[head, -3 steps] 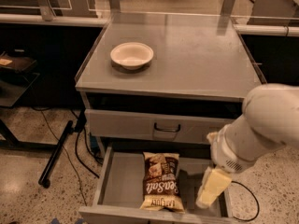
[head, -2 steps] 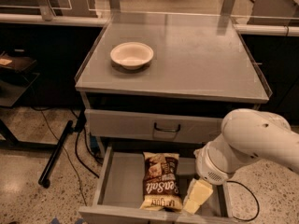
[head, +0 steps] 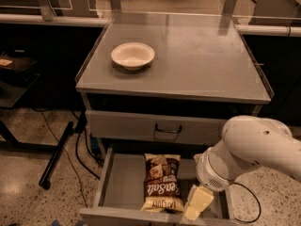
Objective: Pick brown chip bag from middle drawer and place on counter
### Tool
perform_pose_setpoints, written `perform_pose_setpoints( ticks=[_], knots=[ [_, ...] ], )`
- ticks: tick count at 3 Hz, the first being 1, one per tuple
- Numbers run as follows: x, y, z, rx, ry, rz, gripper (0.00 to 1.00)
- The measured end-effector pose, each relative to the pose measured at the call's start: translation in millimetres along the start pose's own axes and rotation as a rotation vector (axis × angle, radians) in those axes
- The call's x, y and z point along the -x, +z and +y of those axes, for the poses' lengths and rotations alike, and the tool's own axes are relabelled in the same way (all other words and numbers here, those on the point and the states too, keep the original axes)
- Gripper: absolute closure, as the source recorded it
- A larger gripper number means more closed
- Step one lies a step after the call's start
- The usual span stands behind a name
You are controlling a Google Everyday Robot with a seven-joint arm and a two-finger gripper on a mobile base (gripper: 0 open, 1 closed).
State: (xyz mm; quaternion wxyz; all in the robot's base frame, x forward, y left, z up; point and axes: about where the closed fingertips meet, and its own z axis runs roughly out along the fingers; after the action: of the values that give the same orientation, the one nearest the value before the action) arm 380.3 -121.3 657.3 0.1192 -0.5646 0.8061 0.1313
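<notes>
The brown chip bag (head: 162,182) lies flat in the open middle drawer (head: 120,187), its pale yellow end band toward the drawer's front. My gripper (head: 196,204) hangs from the white arm (head: 249,149) just right of the bag, low over the drawer's front right part. Its cream fingers point down and toward the front. It holds nothing that I can see. The counter (head: 197,60) is the grey cabinet top above, with a white bowl (head: 132,55) on its left part.
A closed drawer front with a dark bar handle (head: 168,129) sits above the open drawer. A black pole and cables (head: 59,154) lie on the floor to the left. Glass-edged tables stand behind the counter.
The arm has swung left and down, bringing my gripper from the drawer's right side to close beside the chip bag. The bag has not moved.
</notes>
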Motion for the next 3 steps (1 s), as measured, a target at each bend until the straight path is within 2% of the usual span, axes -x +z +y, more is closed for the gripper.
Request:
perform_pose_setpoints(
  ticks=[1, 2, 3],
  knots=[
    [11, 31, 3, 0.016, 0.007, -0.035, 0.00],
    [32, 92, -12, 0.046, 0.016, -0.068, 0.00],
    [33, 94, -12, 0.048, 0.016, -0.070, 0.00]
  ],
)
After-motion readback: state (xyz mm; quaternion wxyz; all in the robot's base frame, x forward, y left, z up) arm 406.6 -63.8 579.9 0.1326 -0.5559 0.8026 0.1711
